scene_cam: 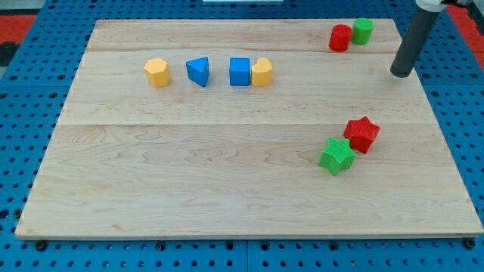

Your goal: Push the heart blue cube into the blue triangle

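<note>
A blue cube (240, 72) sits near the board's top middle, touching a yellow heart block (262, 72) on its right. A blue triangle (198, 71) lies a short gap to the cube's left. My tip (401, 74) is at the view's right near the board's right edge, far to the right of the cube and heart, touching no block.
A yellow hexagon block (157, 72) lies left of the triangle. A red cylinder (340, 38) and a green cylinder (363, 30) sit together at the top right. A red star (362, 134) and a green star (336, 156) touch at the lower right. The wooden board (189, 181) lies on a blue pegboard.
</note>
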